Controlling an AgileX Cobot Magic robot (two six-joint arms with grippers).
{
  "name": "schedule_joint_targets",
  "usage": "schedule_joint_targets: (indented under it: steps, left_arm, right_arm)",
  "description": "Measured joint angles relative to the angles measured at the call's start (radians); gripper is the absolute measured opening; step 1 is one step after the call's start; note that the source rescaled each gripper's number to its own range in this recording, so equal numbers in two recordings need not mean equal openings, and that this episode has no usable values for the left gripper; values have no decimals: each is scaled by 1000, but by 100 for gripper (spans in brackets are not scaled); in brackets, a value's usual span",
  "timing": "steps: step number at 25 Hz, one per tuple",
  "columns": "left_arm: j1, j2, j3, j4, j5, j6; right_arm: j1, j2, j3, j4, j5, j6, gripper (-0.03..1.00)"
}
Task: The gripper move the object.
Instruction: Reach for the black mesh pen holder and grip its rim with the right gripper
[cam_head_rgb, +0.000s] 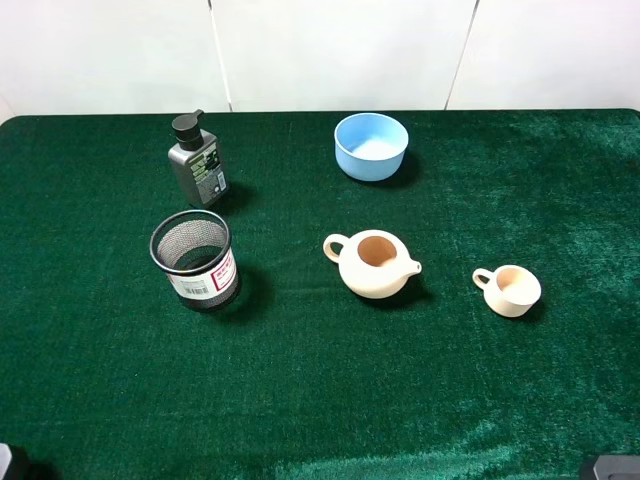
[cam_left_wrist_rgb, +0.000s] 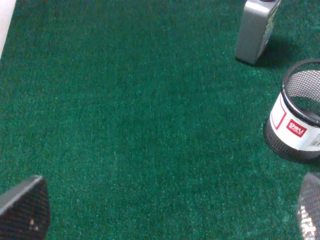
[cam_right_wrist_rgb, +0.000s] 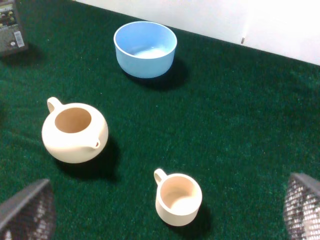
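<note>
The black wire-mesh pen cup (cam_head_rgb: 193, 260) with a white and red barcode label stands upright on the green cloth, left of centre. It also shows in the left wrist view (cam_left_wrist_rgb: 297, 117), ahead of and well apart from my left gripper (cam_left_wrist_rgb: 165, 215). That gripper is open and empty, its fingertips (cam_left_wrist_rgb: 22, 210) spread wide over bare cloth. My right gripper (cam_right_wrist_rgb: 165, 210) is open and empty too, hovering near the small cup. In the exterior high view only dark bits of the arms show at the bottom corners.
A grey pump bottle (cam_head_rgb: 197, 165) stands just behind the pen cup. A blue bowl (cam_head_rgb: 371, 147) is at the back centre. A cream teapot (cam_head_rgb: 372, 264) sits mid-table with a small cream cup (cam_head_rgb: 510, 291) to its right. A white wall runs behind the table.
</note>
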Motion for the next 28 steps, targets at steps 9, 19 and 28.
schedule_joint_targets:
  steps: [9, 19, 28]
  left_arm:
    - [0, 0, 0, 0, 0, 0]
    - [0, 0, 0, 0, 0, 0]
    - [0, 0, 0, 0, 0, 0]
  right_arm:
    - [0, 191, -52, 0, -19, 0, 100]
    - [0, 459, -107, 9, -125, -40, 100]
    - [0, 647, -108, 25, -240, -62, 100]
